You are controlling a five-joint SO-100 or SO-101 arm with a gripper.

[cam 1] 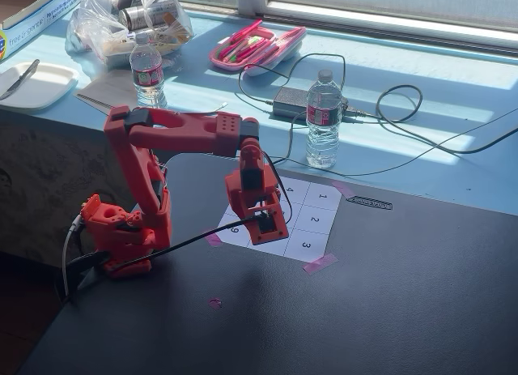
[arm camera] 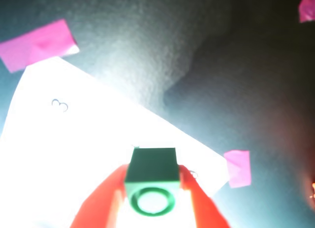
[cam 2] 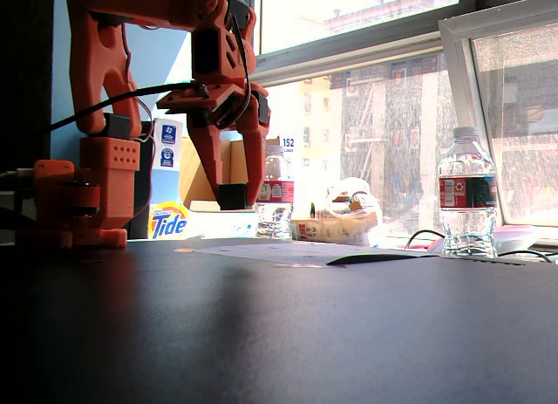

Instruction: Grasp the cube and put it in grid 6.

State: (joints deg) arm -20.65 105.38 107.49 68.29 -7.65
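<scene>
Sitting between claw (arm camera: 151, 188) tips: cube (arm camera: 151, 176)

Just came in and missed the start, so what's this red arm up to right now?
The red arm's gripper is shut on a small green cube, holding it above the white numbered sheet taped to the dark table. In a fixed view the cube hangs clear of the paper. Which cell lies beneath it can't be read; the wrist view is washed out.
</scene>
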